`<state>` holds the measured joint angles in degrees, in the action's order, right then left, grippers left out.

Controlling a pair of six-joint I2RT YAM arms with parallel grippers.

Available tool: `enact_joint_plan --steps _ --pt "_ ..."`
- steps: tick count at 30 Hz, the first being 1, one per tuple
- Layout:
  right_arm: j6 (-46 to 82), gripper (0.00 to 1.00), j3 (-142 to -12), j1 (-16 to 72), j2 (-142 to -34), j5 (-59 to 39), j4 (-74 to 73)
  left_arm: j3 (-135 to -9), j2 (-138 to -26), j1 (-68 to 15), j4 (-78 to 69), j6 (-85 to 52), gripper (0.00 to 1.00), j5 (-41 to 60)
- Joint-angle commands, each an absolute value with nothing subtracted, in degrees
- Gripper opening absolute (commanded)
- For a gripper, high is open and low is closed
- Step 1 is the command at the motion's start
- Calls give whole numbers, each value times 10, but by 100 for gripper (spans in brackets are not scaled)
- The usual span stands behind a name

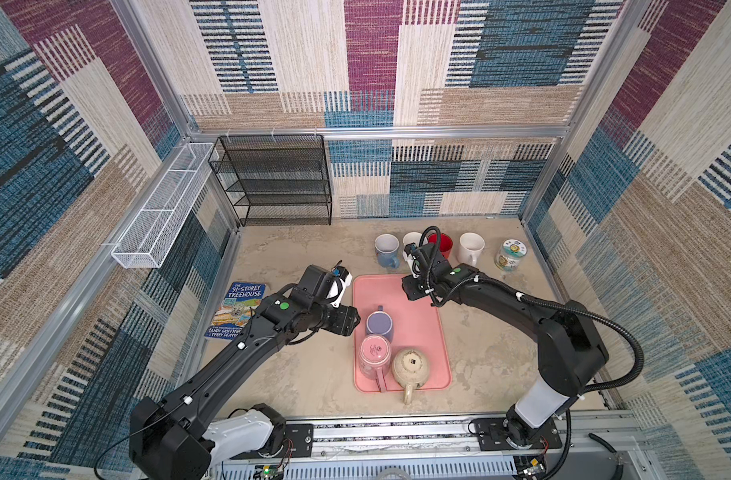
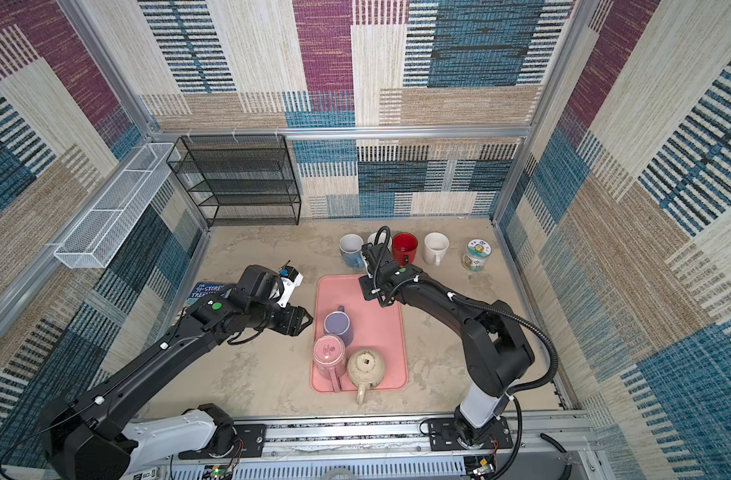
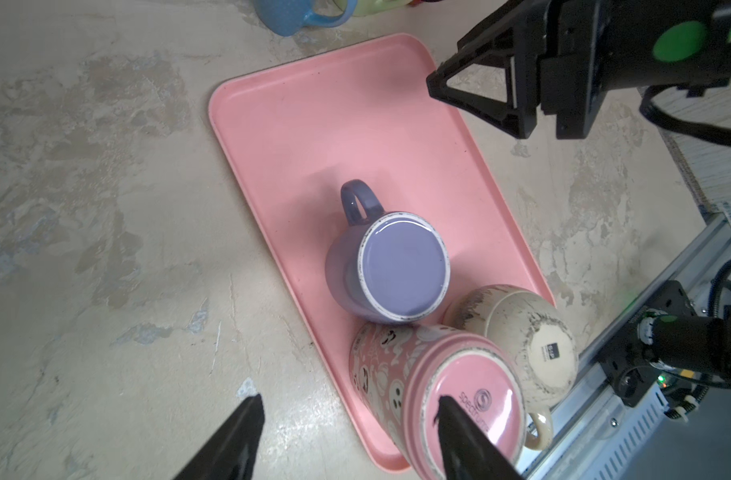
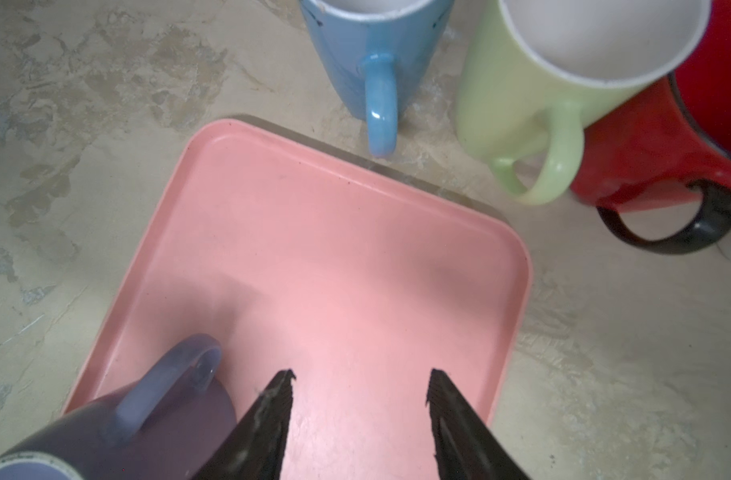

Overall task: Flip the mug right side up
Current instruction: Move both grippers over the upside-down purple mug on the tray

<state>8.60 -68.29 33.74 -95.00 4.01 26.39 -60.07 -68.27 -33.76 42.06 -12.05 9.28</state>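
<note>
Three mugs stand upside down on the pink tray (image 1: 417,316): a purple mug (image 1: 379,326) (image 3: 401,266), a pink patterned mug (image 1: 374,353) (image 3: 471,399) and a cream speckled mug (image 1: 411,365) (image 3: 534,328). My left gripper (image 1: 353,322) (image 3: 349,401) hangs open at the tray's left edge, beside the purple mug and holding nothing. My right gripper (image 1: 409,286) (image 4: 360,374) is open above the tray's bare far part, empty, with the purple mug's handle (image 4: 168,386) just to one side.
Behind the tray a blue mug (image 1: 386,249), a pale green mug (image 4: 563,83), a red mug (image 1: 444,243) and a white mug (image 1: 471,247) stand upright in a row, with a jar (image 1: 510,255) at its right end. A book (image 1: 239,309) lies left. A black wire rack (image 1: 276,178) stands at the back left.
</note>
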Motion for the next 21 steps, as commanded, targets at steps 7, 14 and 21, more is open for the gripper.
enact_joint_plan --steps 7,14,21 --pt "124 60 -588 337 -897 -9 174 -637 -734 -403 445 -138 72 34" --pt "131 73 -530 331 -826 -31 116 -642 -764 -447 445 -155 71 3" --pt "153 79 -457 285 -746 -51 68 -658 -774 -474 447 -166 72 -30"
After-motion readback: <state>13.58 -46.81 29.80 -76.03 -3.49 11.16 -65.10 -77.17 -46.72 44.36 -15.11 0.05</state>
